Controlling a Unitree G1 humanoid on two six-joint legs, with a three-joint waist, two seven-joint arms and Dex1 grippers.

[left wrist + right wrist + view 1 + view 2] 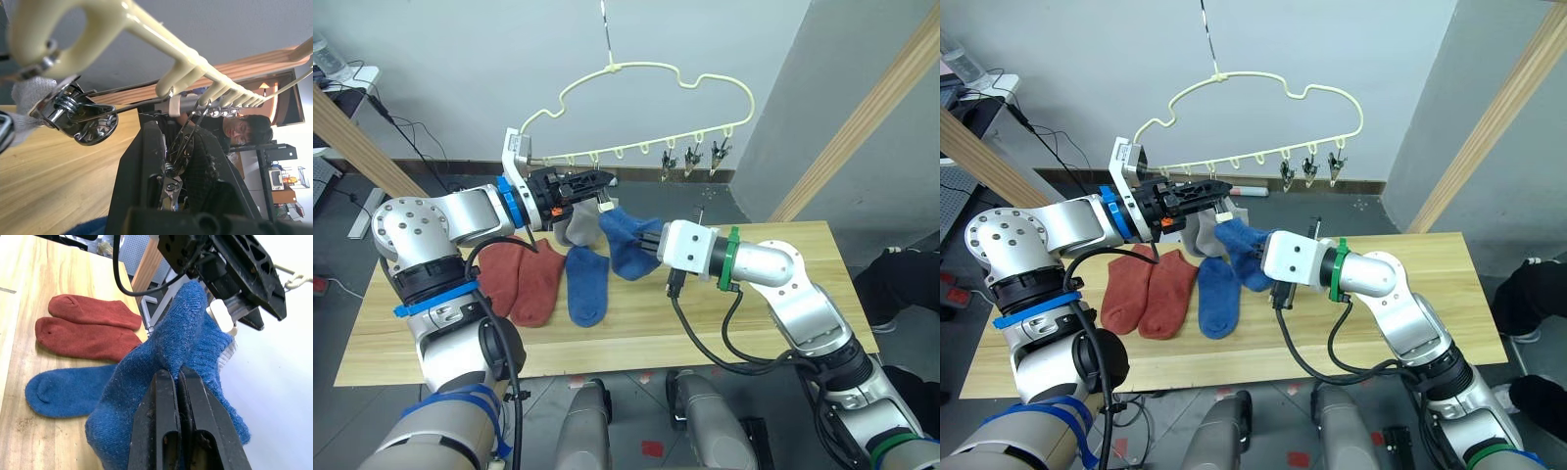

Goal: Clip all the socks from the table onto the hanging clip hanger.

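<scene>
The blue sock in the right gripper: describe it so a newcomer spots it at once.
Start at the clip hanger hanging above the table. Just beneath its clips, the right gripper pinches a blue sock. Its twin, the other blue sock, lies flat on the wood; this one is raised.

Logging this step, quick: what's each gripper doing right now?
Left gripper: closed on a clip of the clip hanger.
Right gripper: closed on a blue sock.

Two slanted wooden poles point(862, 127) frame the scene — one rises at the right against the grey wall point(440, 69), another point(357, 147) at the left. Black cables point(416, 137) trail along the wall's foot on the left. A person point(244, 129) appears in the left wrist view, beside a dark shelf point(281, 169).
</scene>
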